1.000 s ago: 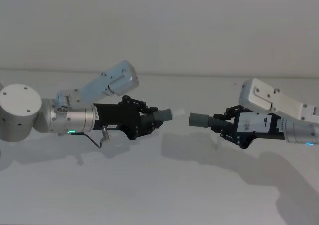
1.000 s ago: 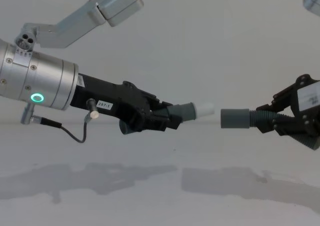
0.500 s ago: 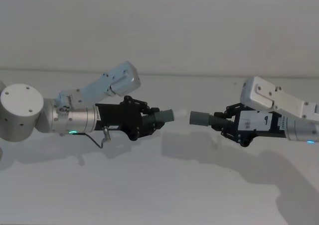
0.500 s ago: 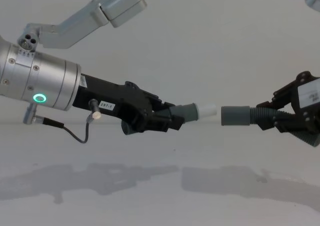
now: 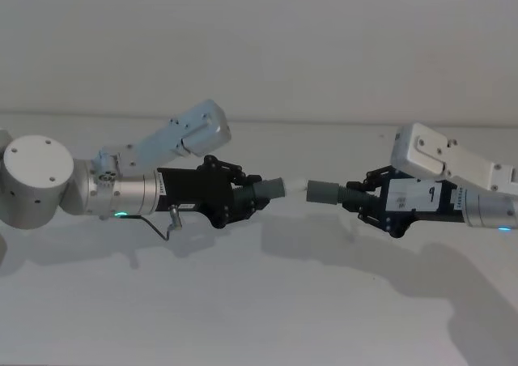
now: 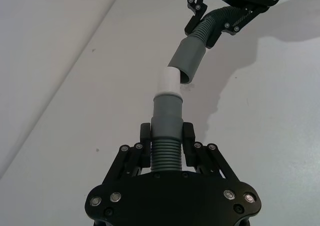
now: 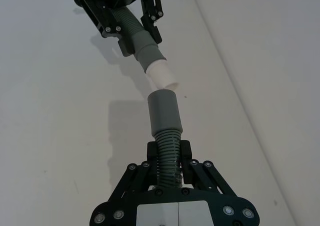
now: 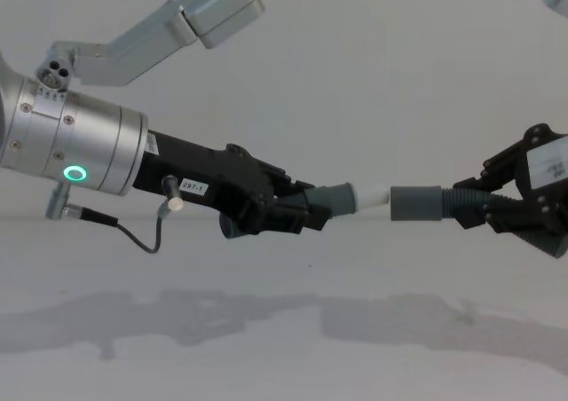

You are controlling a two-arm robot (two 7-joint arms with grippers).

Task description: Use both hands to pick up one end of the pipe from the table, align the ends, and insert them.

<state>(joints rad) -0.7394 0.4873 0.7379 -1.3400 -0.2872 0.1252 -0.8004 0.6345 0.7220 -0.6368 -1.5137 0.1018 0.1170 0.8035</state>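
Plain pale wall (image 5: 259,42) behind desk, meeting it along straight horizontal seam. Soft grey shadows (image 8: 266,312) cast below.

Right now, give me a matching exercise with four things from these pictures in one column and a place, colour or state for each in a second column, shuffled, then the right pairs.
Column one:
1. left gripper
2. right gripper
3. plug tip
4. open cuff

Column two:
A. white, at the mouth of the other piece
B. shut on the ribbed part of the piece with the wide grey end
C. smooth grey, facing the robot's left
D. shut on the piece with the white end, on the wrist with a green glowing ring

Pairs: 1-D, 2-B, 3-A, 4-C
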